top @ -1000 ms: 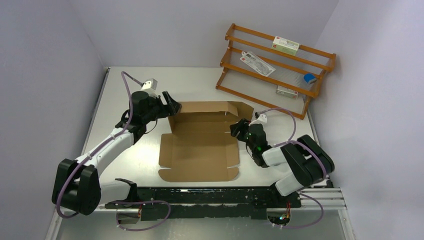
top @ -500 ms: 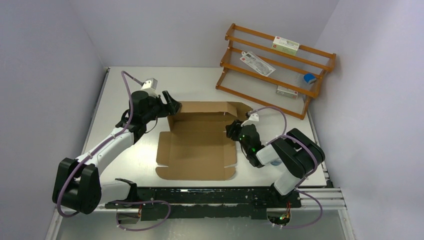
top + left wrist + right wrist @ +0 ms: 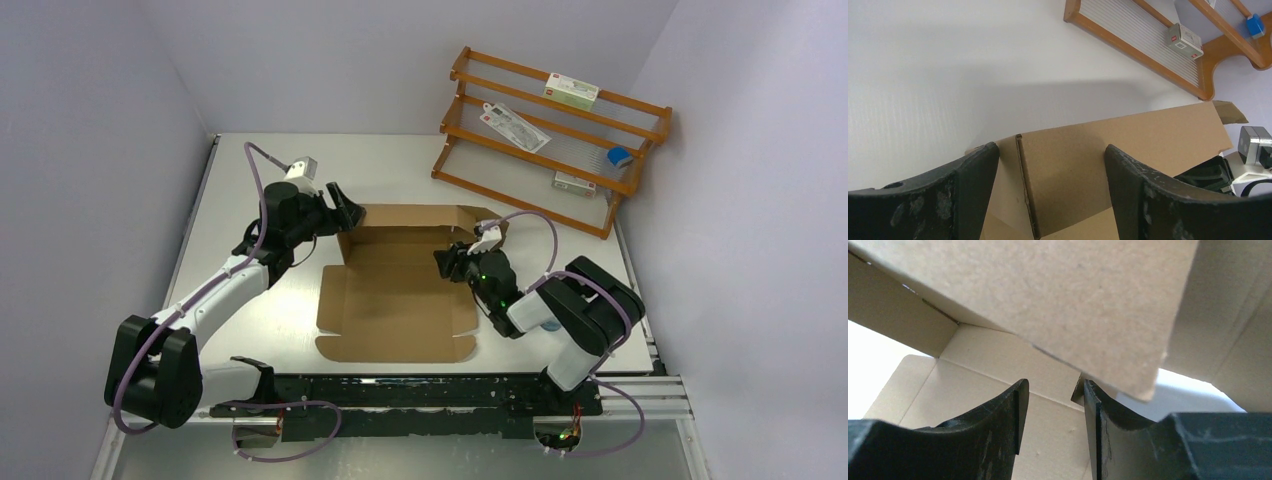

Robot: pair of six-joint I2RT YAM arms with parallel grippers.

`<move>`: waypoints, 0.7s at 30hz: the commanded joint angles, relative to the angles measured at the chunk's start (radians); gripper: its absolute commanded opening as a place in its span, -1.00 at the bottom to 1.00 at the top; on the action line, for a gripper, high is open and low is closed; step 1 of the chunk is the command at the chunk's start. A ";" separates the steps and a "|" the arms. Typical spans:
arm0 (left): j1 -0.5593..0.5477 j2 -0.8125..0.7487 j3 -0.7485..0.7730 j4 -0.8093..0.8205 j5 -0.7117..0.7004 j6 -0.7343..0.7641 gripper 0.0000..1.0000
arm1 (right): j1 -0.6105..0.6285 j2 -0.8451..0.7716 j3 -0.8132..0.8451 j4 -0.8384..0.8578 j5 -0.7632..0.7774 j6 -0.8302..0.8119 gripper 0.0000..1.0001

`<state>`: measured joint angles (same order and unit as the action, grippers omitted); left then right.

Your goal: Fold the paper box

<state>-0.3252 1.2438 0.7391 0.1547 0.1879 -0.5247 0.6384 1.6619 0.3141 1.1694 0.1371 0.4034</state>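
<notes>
1. While the paper box lies at the middle of the table with its back wall raised, the left gripper stands wide open astride the back-left corner fold.
2. The right gripper, jaws narrowly parted, sits at the right side flap and grips nothing.

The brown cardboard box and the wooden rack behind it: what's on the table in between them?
Nothing. Between the paper box and the wooden rack lies only bare white table, crossed by a soft shadow. The left wrist view shows it.
</notes>
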 commanded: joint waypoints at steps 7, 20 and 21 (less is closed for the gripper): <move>-0.009 -0.038 -0.006 -0.002 -0.023 -0.006 0.64 | 0.014 -0.189 -0.032 -0.164 0.020 -0.074 0.09; -0.009 -0.026 -0.005 0.001 -0.054 0.008 0.64 | 0.011 -0.692 0.187 -1.096 0.151 -0.141 0.29; -0.009 -0.027 -0.009 0.004 -0.054 0.008 0.64 | 0.003 -0.695 0.248 -1.167 0.182 -0.150 0.30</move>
<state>-0.3286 1.2251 0.7376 0.1444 0.1574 -0.5240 0.6479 1.0168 0.4229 0.3645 0.2047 0.3004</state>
